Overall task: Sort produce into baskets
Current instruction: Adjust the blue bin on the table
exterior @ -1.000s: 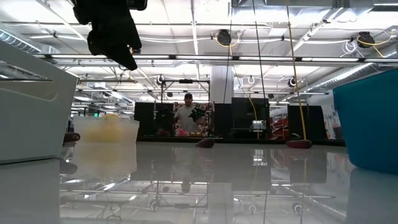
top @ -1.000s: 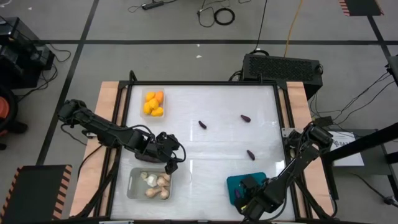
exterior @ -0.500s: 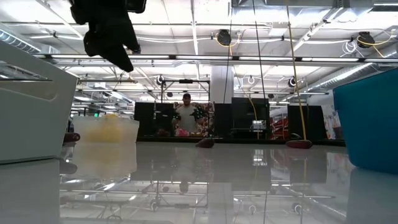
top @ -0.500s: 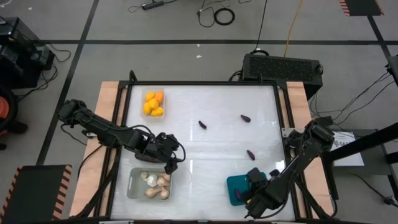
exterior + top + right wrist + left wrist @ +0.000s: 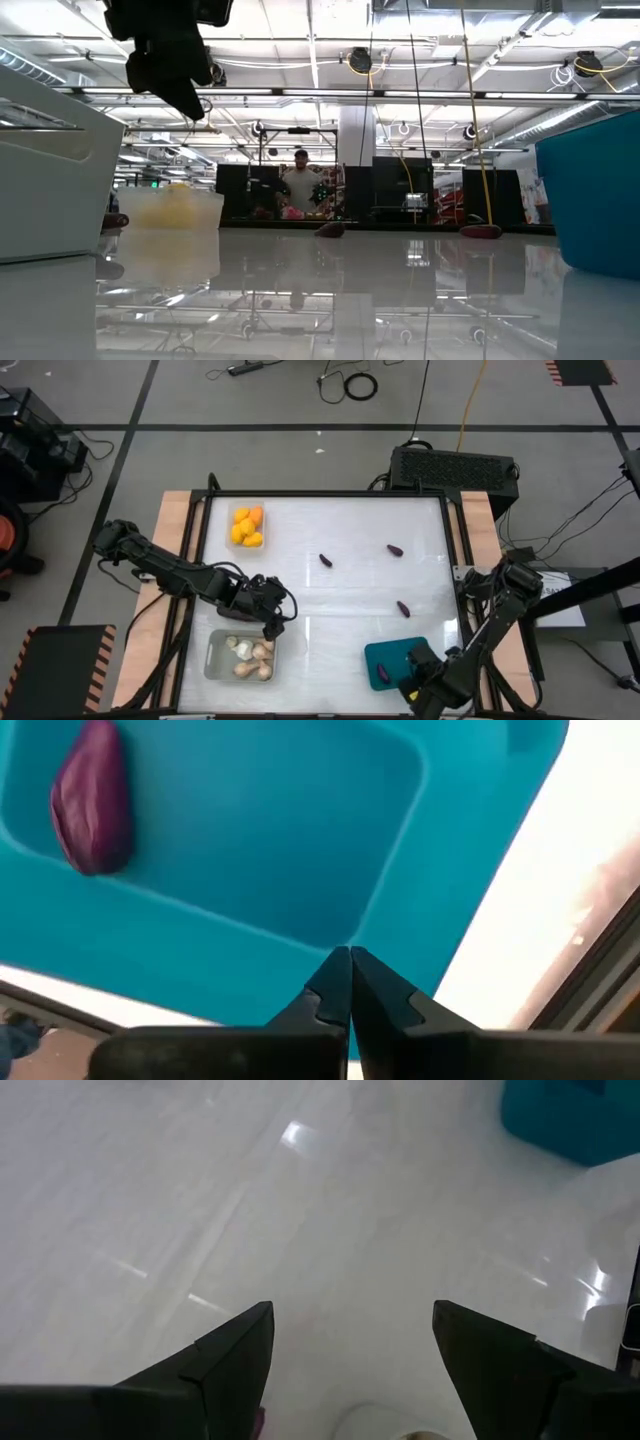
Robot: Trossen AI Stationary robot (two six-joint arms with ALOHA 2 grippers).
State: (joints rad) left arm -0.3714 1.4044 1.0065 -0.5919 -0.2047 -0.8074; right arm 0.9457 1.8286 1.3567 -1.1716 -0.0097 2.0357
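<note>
My left gripper (image 5: 272, 622) hangs open and empty above the table, just beyond the far right corner of the translucent greyish tray (image 5: 214, 660), which holds several pale bulbs (image 5: 250, 655). It also shows in the low view (image 5: 170, 70). My right gripper (image 5: 412, 668) is shut and empty over the near right part of the teal tray (image 5: 385, 652). One purple eggplant (image 5: 95, 805) lies on the tray's floor. Three tiny eggplants (image 5: 325, 560) (image 5: 395, 549) (image 5: 403, 608) lie on the white table. The clear tray (image 5: 233, 512) at the far left holds several orange-yellow fruits (image 5: 246, 528).
The table's white top (image 5: 350, 520) lies bare between the trays and the loose eggplants. Its wooden side rails (image 5: 172, 560) run along the left and right edges. In the low view a person (image 5: 300, 185) stands far behind the table.
My right gripper has drawn back toward the table's near right corner. This has uncovered the teal tray and the eggplant lying in it.
</note>
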